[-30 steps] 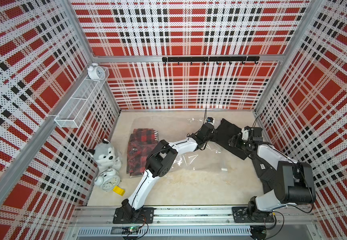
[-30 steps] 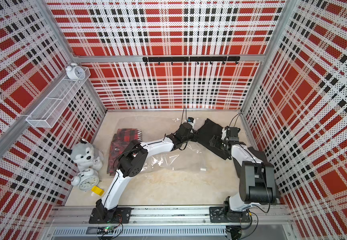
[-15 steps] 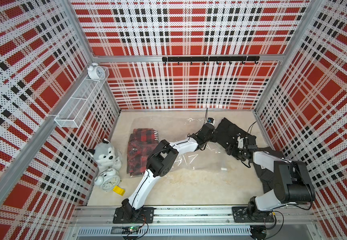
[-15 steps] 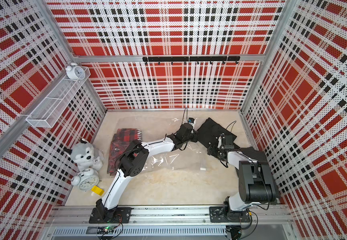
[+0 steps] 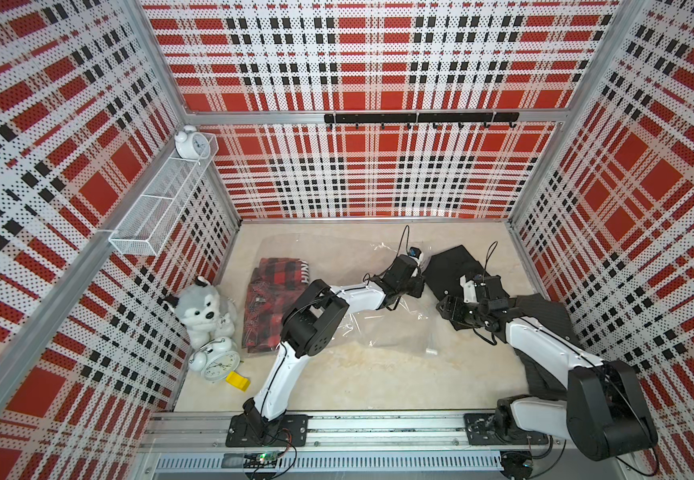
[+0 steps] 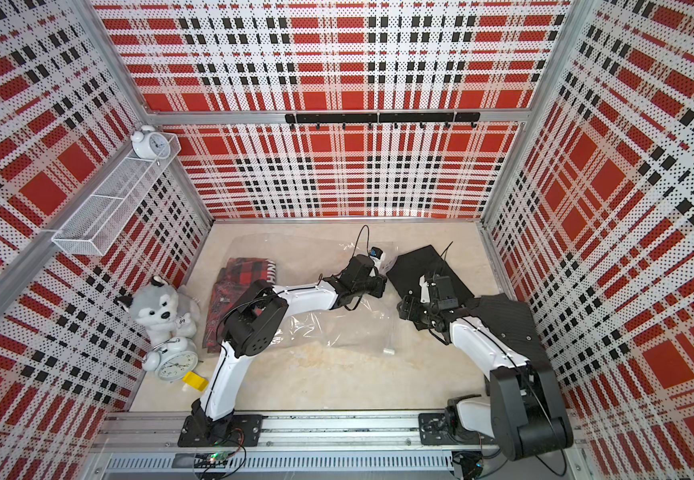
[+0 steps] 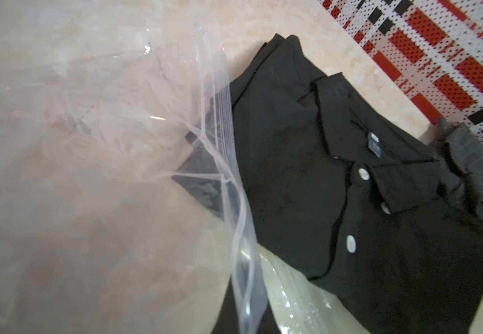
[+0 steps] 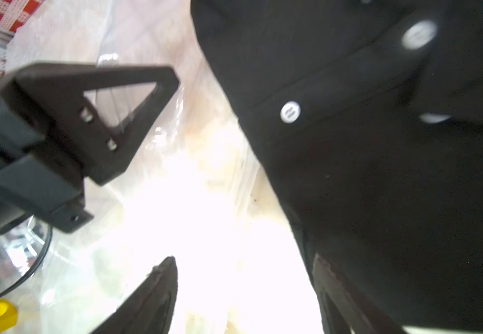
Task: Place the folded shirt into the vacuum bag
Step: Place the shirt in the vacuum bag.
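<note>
The vacuum bag [image 5: 378, 328] [image 6: 337, 324] lies clear and crinkly across the table's middle. Its white zip slider [image 5: 431, 352] sits at the near right corner. My left gripper [image 5: 418, 286] [image 6: 380, 286] is shut on the bag's zip edge [image 7: 228, 162] and holds it lifted. The folded shirt [image 5: 453, 266] [image 6: 420, 266] [image 7: 335, 188] is a black polo with white buttons, lying just right of the bag's mouth, one corner under the lifted edge. My right gripper [image 5: 447, 309] [image 6: 407, 309] [image 8: 243, 277] stands open at the shirt's [image 8: 379, 173] near left edge, one finger over the cloth.
A red plaid garment [image 5: 278, 299] lies at the bag's left end. A dark grey cloth [image 5: 544, 311] lies under my right arm by the right wall. A plush husky [image 5: 204, 307], alarm clock [image 5: 220, 363] and yellow block [image 5: 238, 381] sit at the front left.
My right gripper has moved from over the far part of the black shirt toward the front left, to the shirt's edge by the bag. The left gripper has shifted a little to the left and lower.
</note>
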Motion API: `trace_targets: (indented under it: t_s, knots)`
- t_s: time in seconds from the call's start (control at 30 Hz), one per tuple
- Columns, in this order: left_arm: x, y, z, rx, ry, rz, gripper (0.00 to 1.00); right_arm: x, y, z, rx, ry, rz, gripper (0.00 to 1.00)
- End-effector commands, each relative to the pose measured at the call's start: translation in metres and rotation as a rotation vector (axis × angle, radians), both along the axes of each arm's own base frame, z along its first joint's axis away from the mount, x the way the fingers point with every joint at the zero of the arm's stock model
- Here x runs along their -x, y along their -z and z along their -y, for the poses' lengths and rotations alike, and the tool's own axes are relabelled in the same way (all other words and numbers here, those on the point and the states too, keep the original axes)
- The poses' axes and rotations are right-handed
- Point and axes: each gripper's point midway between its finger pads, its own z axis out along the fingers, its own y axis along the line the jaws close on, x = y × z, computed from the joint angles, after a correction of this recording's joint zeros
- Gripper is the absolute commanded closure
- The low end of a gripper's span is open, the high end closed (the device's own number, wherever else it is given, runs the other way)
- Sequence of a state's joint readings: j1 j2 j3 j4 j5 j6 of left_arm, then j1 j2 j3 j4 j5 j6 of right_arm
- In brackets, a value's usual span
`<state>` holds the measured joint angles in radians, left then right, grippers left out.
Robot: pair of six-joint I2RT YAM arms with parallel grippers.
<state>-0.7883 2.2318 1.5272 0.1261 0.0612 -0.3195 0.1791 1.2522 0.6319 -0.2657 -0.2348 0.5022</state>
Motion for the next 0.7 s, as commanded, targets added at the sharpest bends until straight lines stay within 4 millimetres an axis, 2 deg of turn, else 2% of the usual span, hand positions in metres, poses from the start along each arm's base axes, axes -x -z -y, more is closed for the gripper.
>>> trace_targets:
  t_s: [0.0,0.17,0.43,0.67]
  knots:
    - [0.001,-0.029,0.002,0.088,0.035,0.0,1.0,0.012,0.008,0.027,0.158,0.051,-0.069,0.24]
    - [0.003,-0.026,0.009,0.095,0.048,-0.019,1.0,0.019,0.015,0.044,0.269,0.081,-0.114,0.26]
    - [0.002,-0.018,0.014,0.073,0.034,-0.025,1.0,0.017,0.035,0.042,0.336,0.06,-0.176,0.26]
    - [-0.002,-0.012,0.014,0.057,0.022,-0.03,1.0,0.003,0.035,0.035,0.393,0.047,-0.168,0.25]
